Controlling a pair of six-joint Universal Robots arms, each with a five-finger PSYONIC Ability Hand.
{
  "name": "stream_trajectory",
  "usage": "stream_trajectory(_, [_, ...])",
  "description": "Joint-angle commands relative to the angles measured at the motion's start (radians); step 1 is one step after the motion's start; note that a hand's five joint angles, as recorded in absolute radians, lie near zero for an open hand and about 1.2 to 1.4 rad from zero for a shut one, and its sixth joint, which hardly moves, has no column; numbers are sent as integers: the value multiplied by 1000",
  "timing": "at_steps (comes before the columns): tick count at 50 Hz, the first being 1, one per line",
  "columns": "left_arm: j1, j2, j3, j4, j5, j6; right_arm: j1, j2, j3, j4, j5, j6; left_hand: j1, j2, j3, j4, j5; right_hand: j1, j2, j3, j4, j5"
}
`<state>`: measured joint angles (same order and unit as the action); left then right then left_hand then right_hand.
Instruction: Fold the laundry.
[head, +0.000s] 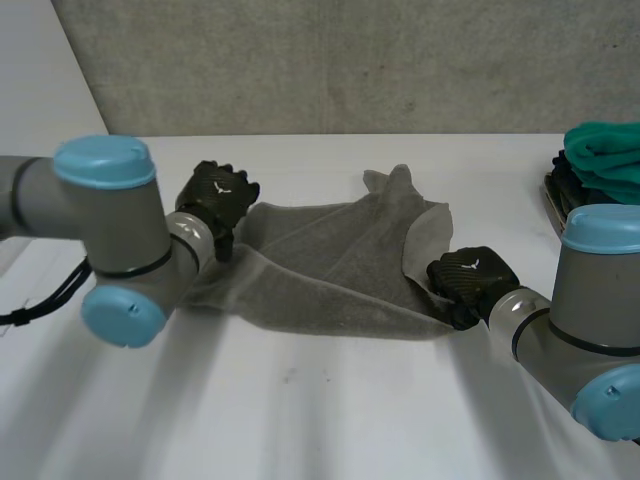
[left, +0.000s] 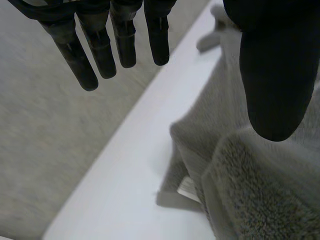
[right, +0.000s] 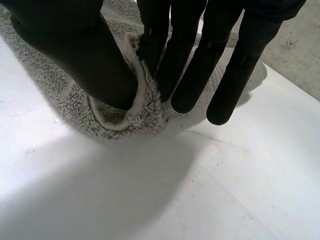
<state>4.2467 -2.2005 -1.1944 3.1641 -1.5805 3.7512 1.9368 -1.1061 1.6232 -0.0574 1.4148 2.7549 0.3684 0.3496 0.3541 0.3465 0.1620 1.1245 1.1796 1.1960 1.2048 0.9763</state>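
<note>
Tally: one grey towel (head: 330, 270), one white table (head: 300, 400). Black hands, two: left hand (head: 218, 197), right hand (head: 470, 278). One pile by the table's right edge (one teal cloth (head: 605, 160) on top, one dark item (head: 562, 185) beneath; any more cannot be told).

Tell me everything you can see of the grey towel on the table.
The grey terry-cloth towel lies crumpled and partly folded on the white table, one flap turned over diagonally, a bunched corner pointing to the far side. Its pile looks thick and fluffy. A small white label peeks from under an edge. The right hand pinches its near right corner between thumb and fingers; the left hand, fingers straight, is at its left edge.
</note>
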Motion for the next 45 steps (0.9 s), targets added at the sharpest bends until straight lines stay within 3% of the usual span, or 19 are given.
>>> stream_trajectory(1, [59, -171, 173, -156, 74, -1, -4, 2, 3, 1, -20, 0, 12, 31, 27, 34, 44, 272, 217, 200, 191, 245])
stream_trajectory(8, [87, -237, 225, -230, 122, -1, -29, -4, 7, 1, -27, -11, 188, 207, 202, 210, 220, 272, 217, 200, 191, 245])
stream_trajectory(17, [90, -239, 233, -277, 116, -1, -30, -34, 9, 7, -27, -20, 1027, 1045, 1041, 1048, 1058, 272, 217, 200, 191, 245])
stream_trajectory(24, [73, -153, 165, -250, 67, -7, -29, -106, 38, 108, -22, -73, 1028, 1047, 1042, 1050, 1060, 272, 217, 200, 191, 245])
stream_trajectory(30, [68, 47, -22, -67, 46, -4, -32, -175, 56, 350, -33, -161, 1028, 1047, 1042, 1050, 1060, 267, 212, 196, 187, 241])
stream_trajectory(35, [68, 174, -139, 33, 43, 2, -74, -234, 50, 409, -66, -176, 1028, 1047, 1042, 1050, 1060, -647, -702, -718, -727, -673])
stream_trajectory(38, [68, 225, -191, 45, 45, 4, -107, -282, 35, 383, -76, -179, 1028, 1047, 1042, 1050, 1060, -950, -1005, -1021, -1030, -976])
stream_trajectory(45, [65, 303, -281, 42, 48, 7, -131, -330, -51, 315, -165, -219, 1028, 1047, 1042, 1050, 1060, -950, -1005, -1021, -1030, -976])
